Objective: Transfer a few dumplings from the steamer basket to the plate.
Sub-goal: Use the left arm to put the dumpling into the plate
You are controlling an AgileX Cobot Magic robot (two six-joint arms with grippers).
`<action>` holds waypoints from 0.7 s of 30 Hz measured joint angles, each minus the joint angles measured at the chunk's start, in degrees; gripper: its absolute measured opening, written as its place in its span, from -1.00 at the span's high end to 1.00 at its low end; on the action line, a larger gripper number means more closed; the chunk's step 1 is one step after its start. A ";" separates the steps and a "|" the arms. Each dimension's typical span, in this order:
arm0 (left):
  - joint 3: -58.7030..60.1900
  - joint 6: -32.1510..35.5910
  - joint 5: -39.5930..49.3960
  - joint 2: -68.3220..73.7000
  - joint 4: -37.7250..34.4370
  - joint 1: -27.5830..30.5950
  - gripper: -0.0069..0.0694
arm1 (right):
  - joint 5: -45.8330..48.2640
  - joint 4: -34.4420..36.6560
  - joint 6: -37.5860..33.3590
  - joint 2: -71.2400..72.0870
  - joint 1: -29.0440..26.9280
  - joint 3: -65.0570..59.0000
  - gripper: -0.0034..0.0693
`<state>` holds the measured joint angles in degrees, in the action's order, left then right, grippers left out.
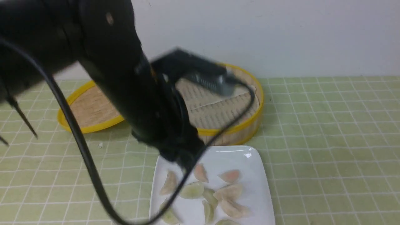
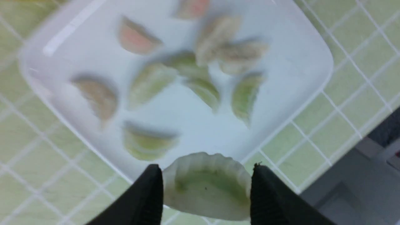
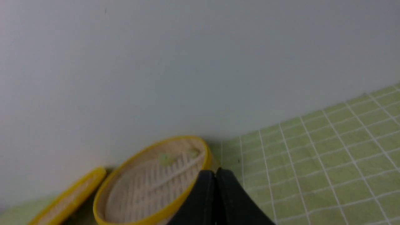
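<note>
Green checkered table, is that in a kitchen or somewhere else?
Likely a robot practice table dressed like a kitchen, not a real one: a checked tablecloth, a steamer basket and a plate of dumplings, with a black robot arm above.

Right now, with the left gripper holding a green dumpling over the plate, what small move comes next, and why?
Probably lower the left gripper toward a bare part of the plate before opening: its dumpling hangs above the plate edge, not yet resting.
</note>
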<state>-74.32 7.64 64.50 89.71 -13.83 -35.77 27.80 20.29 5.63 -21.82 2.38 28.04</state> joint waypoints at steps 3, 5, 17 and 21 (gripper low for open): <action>8.13 0.00 -6.75 0.32 -2.08 -3.06 -0.02 | 13.84 -0.72 -6.74 -13.96 0.70 13.25 0.94; 12.08 0.00 -11.49 1.18 -2.46 -4.81 -0.02 | 22.78 -0.72 -11.86 -24.04 0.83 22.27 0.94; 15.38 -0.43 -17.01 7.54 -2.67 -6.15 -0.19 | 42.96 1.26 -22.40 -62.60 8.33 59.94 0.94; 14.75 -0.48 -16.79 7.62 -2.42 -6.15 -0.43 | 44.00 0.84 -22.82 -73.48 11.60 72.00 0.94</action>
<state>-59.57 7.16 47.71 97.33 -16.25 -41.92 71.80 21.13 -17.19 -95.30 13.98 100.05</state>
